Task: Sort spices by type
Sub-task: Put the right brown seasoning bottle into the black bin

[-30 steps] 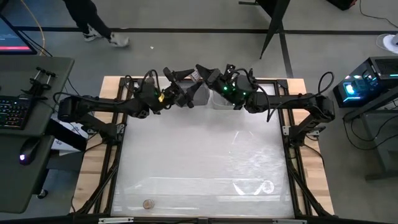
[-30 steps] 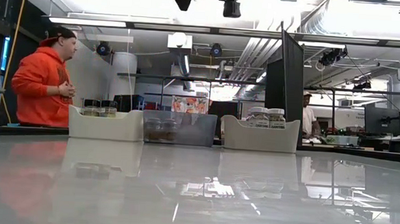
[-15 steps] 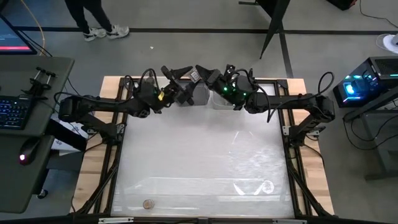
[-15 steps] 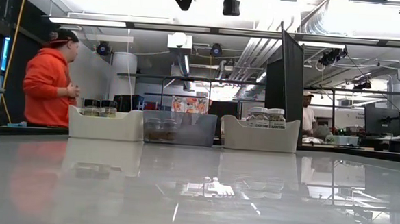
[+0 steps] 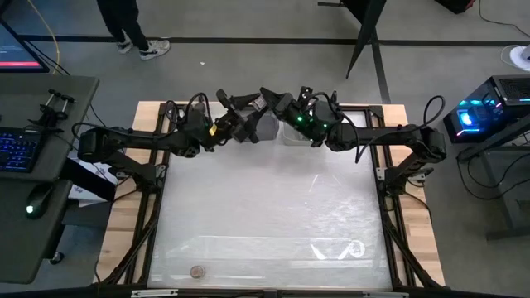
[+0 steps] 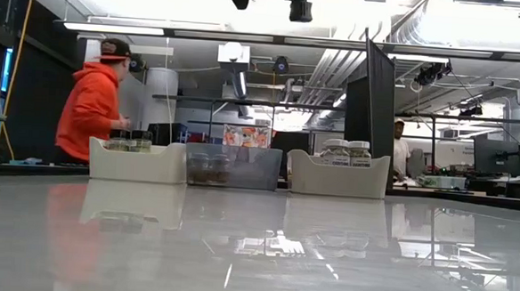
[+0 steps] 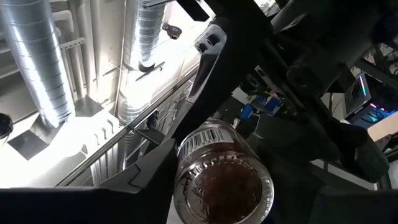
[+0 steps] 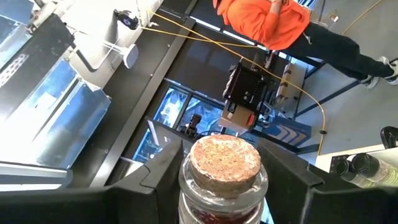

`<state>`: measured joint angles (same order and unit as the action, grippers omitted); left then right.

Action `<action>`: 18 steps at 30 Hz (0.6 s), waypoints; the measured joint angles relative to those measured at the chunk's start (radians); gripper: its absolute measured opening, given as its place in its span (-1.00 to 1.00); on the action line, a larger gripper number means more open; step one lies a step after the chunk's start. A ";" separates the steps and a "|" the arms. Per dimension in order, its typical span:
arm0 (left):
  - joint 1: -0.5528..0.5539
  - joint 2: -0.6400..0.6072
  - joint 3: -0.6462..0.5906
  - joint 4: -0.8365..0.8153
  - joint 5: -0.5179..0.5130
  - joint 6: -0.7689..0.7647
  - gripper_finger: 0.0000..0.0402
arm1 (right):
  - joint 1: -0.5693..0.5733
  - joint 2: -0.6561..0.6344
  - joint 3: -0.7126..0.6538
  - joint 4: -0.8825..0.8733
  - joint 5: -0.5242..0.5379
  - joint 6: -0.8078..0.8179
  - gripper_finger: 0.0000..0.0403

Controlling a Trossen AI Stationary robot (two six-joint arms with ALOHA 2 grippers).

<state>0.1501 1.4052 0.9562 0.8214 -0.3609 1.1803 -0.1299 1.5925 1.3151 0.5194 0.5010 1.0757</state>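
Seen from above, the table [image 5: 265, 207] is nearly bare. Both arms are raised over the middle of its far edge, above the bins.

What is changed is little. The person in orange [image 6: 91, 101] is now turned away and has walked a little along behind the far edge. The left gripper [image 5: 248, 126] is closing next to the right gripper [image 5: 273, 103], and both are now at one cork-capped jar [image 8: 225, 174]. This jar is held up in the air over the far edge. The right gripper is clamped on it just under the cork. In the left wrist view the glass bottom of the jar [image 7: 224, 180] is seen close in front of the left gripper. Whether this gripper is already clamped on the jar cannot be told. It is judged that the jar is being passed from the right arm to the left one, so that it can be lowered into its bin.

Three bins are counted along the far edge:
- A white bin [image 6: 137, 164] toward the far left corner, with two dark-capped jars [image 6: 129, 140] showing over its rim.
- A clear bin [image 6: 232, 168] in the middle, with about two brown jars [image 6: 207, 168] seen dimly through its wall.
- A second white bin [image 6: 338, 178] toward the far right corner, with two white-capped jars [image 6: 347, 151].

One small round thing [image 5: 197, 271] is left alone near the near left corner. It is probably one more jar, not yet sorted.
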 joint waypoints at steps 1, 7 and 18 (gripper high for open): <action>0.000 0.000 0.000 -0.001 -0.001 0.001 -0.06 | 0.000 0.000 0.000 0.000 0.000 0.001 -0.15; 0.000 -0.001 0.000 -0.004 -0.017 0.003 -0.21 | 0.000 0.000 0.000 0.004 0.001 0.007 -0.15; -0.002 0.000 0.000 -0.014 -0.071 -0.001 -0.21 | -0.007 0.000 0.000 0.009 -0.007 -0.009 0.34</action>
<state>0.1486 1.4047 0.9562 0.8078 -0.4322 1.1797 -0.1369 1.5925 1.3151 0.5282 0.4940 1.0665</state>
